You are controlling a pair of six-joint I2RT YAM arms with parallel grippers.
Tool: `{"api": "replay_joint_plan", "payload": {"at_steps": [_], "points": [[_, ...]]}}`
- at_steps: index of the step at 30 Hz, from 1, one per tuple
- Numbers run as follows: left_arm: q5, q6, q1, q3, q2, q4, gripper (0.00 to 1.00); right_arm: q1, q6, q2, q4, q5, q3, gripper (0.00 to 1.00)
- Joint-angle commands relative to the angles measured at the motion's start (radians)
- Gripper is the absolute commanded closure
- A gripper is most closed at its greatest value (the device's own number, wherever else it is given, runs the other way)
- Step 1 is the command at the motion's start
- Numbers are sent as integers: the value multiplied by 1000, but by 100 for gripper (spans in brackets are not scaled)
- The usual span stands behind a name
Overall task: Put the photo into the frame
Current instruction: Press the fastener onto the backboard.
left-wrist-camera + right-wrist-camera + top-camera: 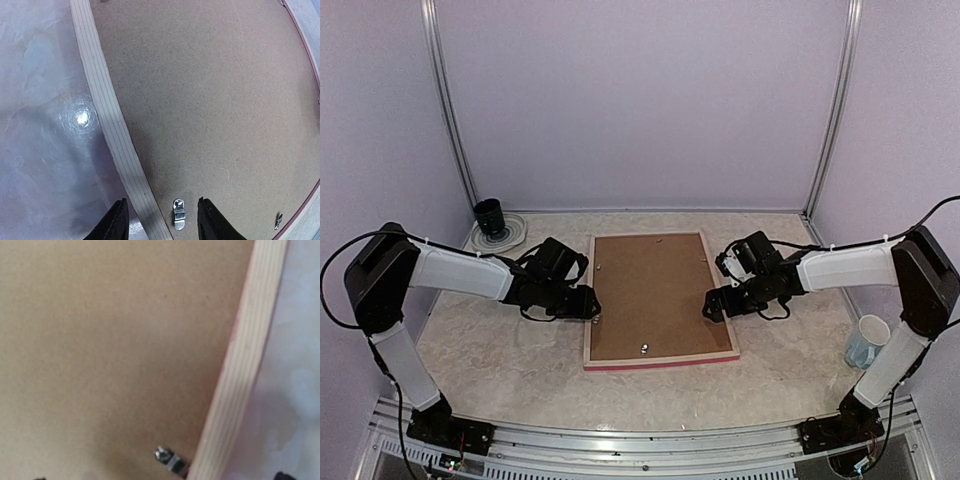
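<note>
The frame [660, 361] lies face down on the table, pale wood back up, with its pink-red edge showing along the near side. A brown backing board [655, 295] fills it. The photo is hidden. My left gripper [590, 303] hovers at the frame's left rail; in the left wrist view it [162, 221] is open, its fingers straddling the wooden rail [112, 130] and a small metal clip [179, 213]. My right gripper [712, 303] is at the right rail. In the right wrist view it [160, 478] stands wide open above another clip [170, 459] beside the rail [245, 365].
A dark cup [490, 215] on a round coaster stands at the back left corner. A pale mug [866, 342] sits at the right near my right arm. A third metal clip [644, 348] lies at the board's near edge. Walls close in on three sides.
</note>
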Motion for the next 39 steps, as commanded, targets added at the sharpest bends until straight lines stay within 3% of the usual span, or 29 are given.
{"api": "replay_joint_plan", "payload": {"at_steps": [1,39], "points": [[13,29,9,45,41,-53,53,-6,-9,-41,13,-5,-30,1],[38,32,20,89,50,-148,53,-5,-23,-47,80,-9,-95,1]]}}
